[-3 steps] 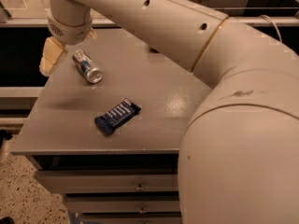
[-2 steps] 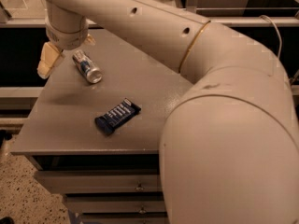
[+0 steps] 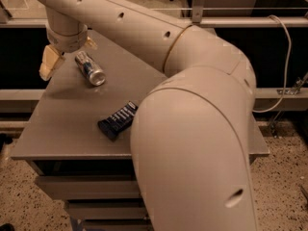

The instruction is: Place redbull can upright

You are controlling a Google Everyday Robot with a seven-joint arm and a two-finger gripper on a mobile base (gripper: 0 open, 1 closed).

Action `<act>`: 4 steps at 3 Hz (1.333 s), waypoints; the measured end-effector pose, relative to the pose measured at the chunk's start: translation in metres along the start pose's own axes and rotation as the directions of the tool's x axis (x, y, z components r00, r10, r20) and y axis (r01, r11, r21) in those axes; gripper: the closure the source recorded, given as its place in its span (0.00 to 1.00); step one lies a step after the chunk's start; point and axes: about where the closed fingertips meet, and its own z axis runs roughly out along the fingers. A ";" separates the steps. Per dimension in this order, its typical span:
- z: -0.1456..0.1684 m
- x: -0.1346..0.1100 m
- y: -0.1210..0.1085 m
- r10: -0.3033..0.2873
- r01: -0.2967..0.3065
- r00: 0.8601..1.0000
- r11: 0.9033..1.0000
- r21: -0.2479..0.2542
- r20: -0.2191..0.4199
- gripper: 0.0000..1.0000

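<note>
We see the two pale yellow fingers [image 3: 49, 61] of the gripper [image 3: 68, 57] spread wide apart and holding nothing. They hang low over the far left corner of the desk [image 3: 62, 124], one finger out to the left and the other half hidden behind the wrist. Just beside them the redbull can [image 3: 90, 69] lies on its side on the desk. Its far end points toward the gap between the fingers and its shiny silver near end faces us; we cannot tell whether any finger touches it. We judge the can light, thin-walled and smooth: stiff enough for a firm pinch but easy to dent, and likely to roll or slip because it is round and glossy. The best hold looks to be across the middle of the barrel, with the fingers on opposite sides of the curved wall and away from the rimmed ends, so that the can may then be tipped onto its base. We see a blue panel on silver, but no lettering we can read. Nearer us, well apart from the can, lies a flat dark-blue snack bar wrapper [image 3: 117, 121] with pale marks we cannot read either. The robot's bulky cream arm [image 3: 192, 129] fills the right of the view.
</note>
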 end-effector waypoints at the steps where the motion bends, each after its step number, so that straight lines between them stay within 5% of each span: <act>1: 0.019 0.007 -0.025 0.039 -0.038 0.998 0.999 0.015 -0.053 0.00; 2: 0.033 0.015 -0.041 0.065 -0.062 0.993 0.998 0.031 -0.098 0.00; 4: 0.036 0.012 -0.054 0.100 -0.091 0.987 0.993 0.073 -0.124 0.41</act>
